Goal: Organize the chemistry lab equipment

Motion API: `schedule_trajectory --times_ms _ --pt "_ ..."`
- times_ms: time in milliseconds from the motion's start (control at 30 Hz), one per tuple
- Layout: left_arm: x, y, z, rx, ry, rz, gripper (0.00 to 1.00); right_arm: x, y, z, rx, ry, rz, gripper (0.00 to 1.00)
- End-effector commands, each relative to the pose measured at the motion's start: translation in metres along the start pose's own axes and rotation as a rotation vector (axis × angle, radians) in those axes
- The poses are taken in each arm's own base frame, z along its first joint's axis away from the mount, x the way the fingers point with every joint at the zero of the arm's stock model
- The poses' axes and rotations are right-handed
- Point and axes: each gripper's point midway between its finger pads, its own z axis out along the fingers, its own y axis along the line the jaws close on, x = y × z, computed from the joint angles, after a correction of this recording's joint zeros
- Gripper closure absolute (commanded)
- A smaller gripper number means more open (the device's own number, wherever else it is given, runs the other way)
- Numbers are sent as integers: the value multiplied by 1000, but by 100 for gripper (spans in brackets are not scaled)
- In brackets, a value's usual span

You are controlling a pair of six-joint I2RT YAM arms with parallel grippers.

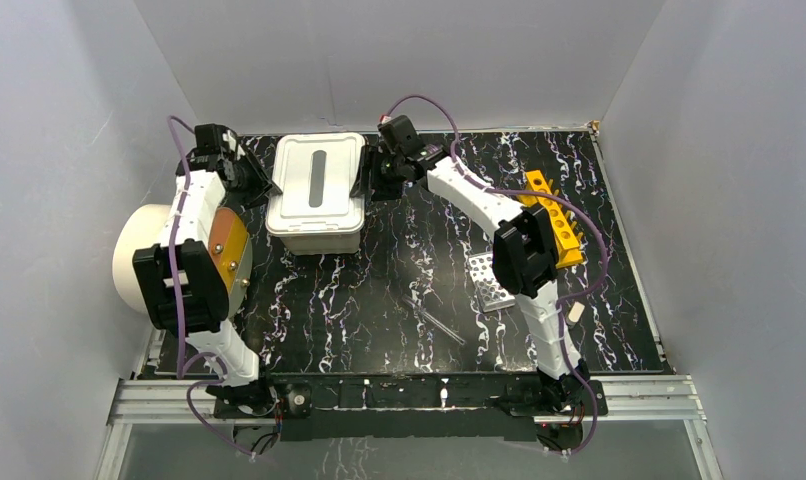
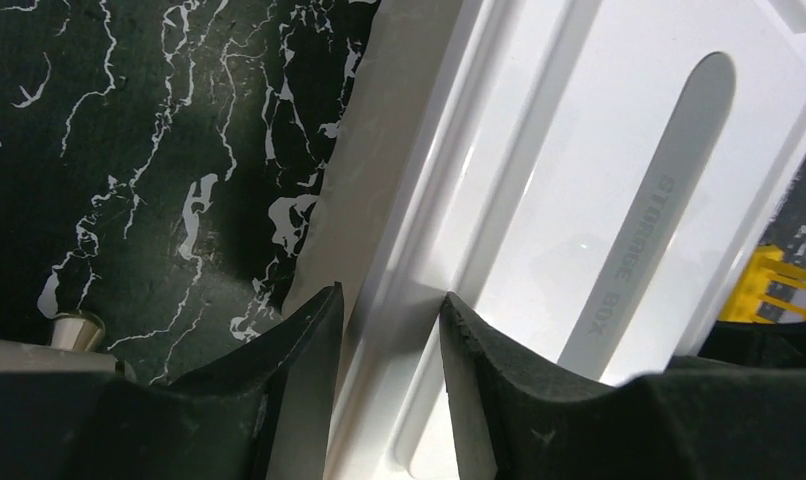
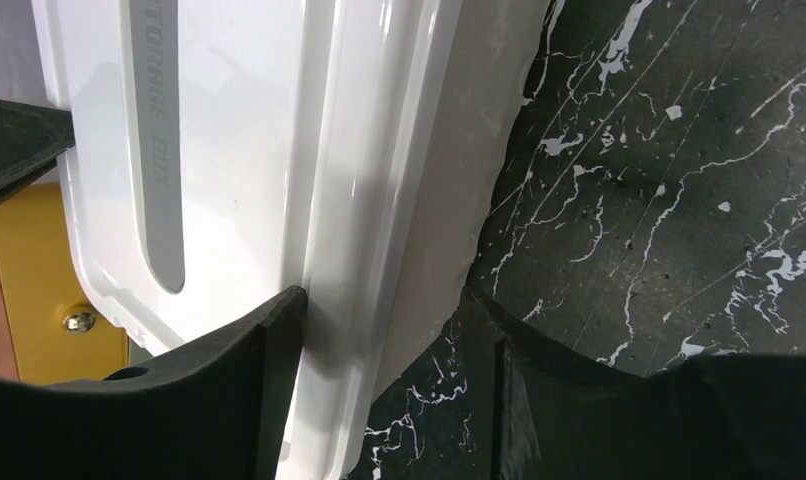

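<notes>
A white storage box (image 1: pixel 316 195) with its lid (image 2: pixel 599 150) on stands at the back of the table. My left gripper (image 1: pixel 263 186) is at its left edge. In the left wrist view the left gripper (image 2: pixel 389 296) is partly open astride the lid's raised rim, one finger outside and one inside. My right gripper (image 1: pixel 368 184) is at the box's right edge. There the right gripper (image 3: pixel 384 296) is open astride the lid (image 3: pixel 239 150): the inner finger touches it and the outer one stands apart over the table. A yellow tube rack (image 1: pixel 557 215), a silver perforated rack (image 1: pixel 489 282) and a glass rod (image 1: pixel 441 325) lie to the right.
A big cream cylinder (image 1: pixel 139 255) lies at the left edge, close beside the left arm. A small white item (image 1: pixel 576 312) sits near the right arm's base. Grey walls close in the black marbled table (image 1: pixel 379 300) on three sides.
</notes>
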Motion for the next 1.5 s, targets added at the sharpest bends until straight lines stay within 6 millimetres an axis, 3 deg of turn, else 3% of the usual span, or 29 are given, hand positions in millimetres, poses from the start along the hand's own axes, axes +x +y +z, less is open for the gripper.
schedule_trajectory --times_ms 0,67,267,367,467,567,733,800,900,933,1000,1100,1200,1267,1467 --pt "-9 8 -8 -113 -28 62 60 -9 -6 -4 72 -25 -17 35" --pt "-19 2 -17 -149 -70 98 58 -17 8 -11 25 -46 -49 35" --pt "-43 -42 -51 -152 -213 244 40 -43 49 -44 -97 -156 -175 32" --pt "-38 -65 -64 -97 -235 291 33 -51 67 -67 -154 -211 -221 30" --pt "-26 -94 -76 35 -219 336 28 -54 68 -89 -141 -256 -246 28" --pt "-9 -124 -91 176 -198 400 24 -51 48 -110 -43 -287 -264 28" --pt "22 -163 -107 347 -145 486 17 -40 -12 -162 213 -339 -240 26" --pt "34 -177 -110 389 -125 519 12 -33 -40 -185 297 -359 -214 25" --pt "47 -189 -115 440 -100 539 2 -11 -102 -213 432 -334 -122 26" --pt "55 -197 -119 478 -84 556 2 1 -140 -231 508 -317 -48 27" --pt "64 -206 -121 524 -67 556 2 35 -180 -242 585 -262 -2 27" --pt "84 -217 -123 587 -25 570 2 87 -216 -241 657 -141 60 28" --pt "104 -227 -121 627 24 592 2 121 -236 -245 703 -67 99 27" --pt "108 -231 -118 632 35 589 2 121 -218 -234 553 -47 -1 29" --pt "87 -218 -105 472 -37 515 2 113 -190 -226 448 -35 -158 27"
